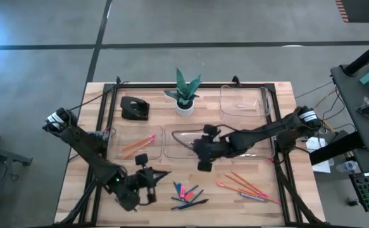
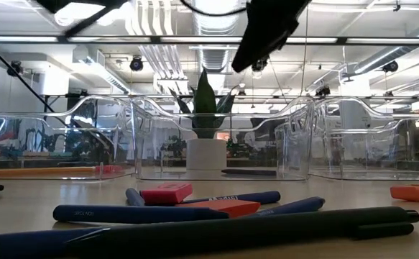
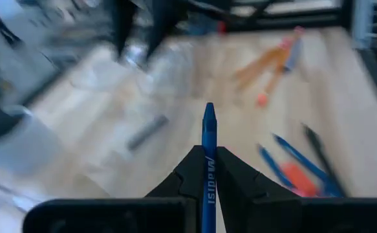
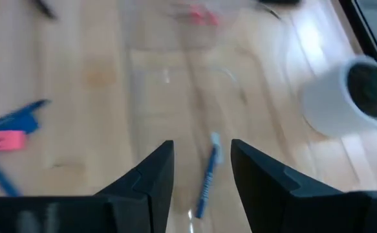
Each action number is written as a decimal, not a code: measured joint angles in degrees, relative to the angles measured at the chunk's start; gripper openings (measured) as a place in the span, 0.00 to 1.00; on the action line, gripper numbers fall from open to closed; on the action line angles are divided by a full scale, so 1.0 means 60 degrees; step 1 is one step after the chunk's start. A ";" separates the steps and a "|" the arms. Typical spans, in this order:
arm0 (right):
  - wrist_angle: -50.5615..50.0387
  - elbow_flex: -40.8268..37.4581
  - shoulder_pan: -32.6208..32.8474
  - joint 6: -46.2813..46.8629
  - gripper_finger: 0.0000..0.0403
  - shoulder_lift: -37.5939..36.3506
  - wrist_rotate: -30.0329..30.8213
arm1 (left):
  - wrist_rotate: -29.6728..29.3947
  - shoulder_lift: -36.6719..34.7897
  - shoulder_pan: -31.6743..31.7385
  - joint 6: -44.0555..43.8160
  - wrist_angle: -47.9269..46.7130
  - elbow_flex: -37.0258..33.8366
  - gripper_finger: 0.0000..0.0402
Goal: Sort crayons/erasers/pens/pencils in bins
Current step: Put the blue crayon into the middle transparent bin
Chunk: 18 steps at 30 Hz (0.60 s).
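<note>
From above, four shallow clear plastic bins [image 1: 242, 100] are sitting on the wooden table [image 1: 76, 171]: one at the far right, three in a row across the middle. The left bin of the row is holding two thin orange pencils [image 1: 137, 145]. The right gripper [image 1: 204, 166] is hanging at the near edge of the middle bin. The left gripper [image 1: 164, 173] is pointing rightward, past the back of the loose pile of short blue crayons [image 1: 193, 191], a dark slim pen [image 1: 193, 204] and a small pink eraser [image 1: 181, 192] near the front. More orange pencils are lying at front right. A black desk object [image 1: 134, 108] and a potted plant in a white pot [image 1: 185, 95] are standing behind the row.

At table height, a long black pen [image 2: 252, 229], blue crayons [image 2: 130, 213] and a pink eraser block [image 2: 165, 192] are filling the foreground, with the bins and pot behind.

The left wrist view is showing jaws clamped on one blue crayon [image 3: 209, 162], pointing forward.

The right wrist view is showing jaws apart, above what seems to be a blue crayon [image 4: 207, 176] lying inside a clear bin.
</note>
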 joint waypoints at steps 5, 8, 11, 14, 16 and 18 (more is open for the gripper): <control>0.1161 -0.0411 0.0616 -0.0827 0.35 0.0000 0.0003 | 0.0127 -0.0040 0.0997 0.1386 0.1048 -0.0011 0.03; 0.1580 -0.0622 0.0805 -0.1150 0.34 0.0000 0.0049 | 0.0856 -0.0040 0.1704 0.1793 0.1417 -0.0027 0.03; 0.1720 -0.0818 0.0827 -0.1238 0.34 0.0000 0.0319 | 0.1725 -0.0040 0.2457 0.2122 0.1693 -0.0061 0.03; 0.1708 -0.1033 0.0795 -0.1247 0.34 -0.0028 0.0740 | 0.2490 -0.0040 0.3261 0.2451 0.2055 -0.0232 0.03; 0.1693 -0.1168 0.0791 -0.1249 0.34 -0.0077 0.1105 | 0.3025 -0.0040 0.3796 0.2511 0.2415 -0.0404 0.03; 0.1627 -0.1277 0.0791 -0.1233 0.33 -0.0143 0.1434 | 0.3507 -0.0040 0.4303 0.2513 0.2725 -0.0587 0.03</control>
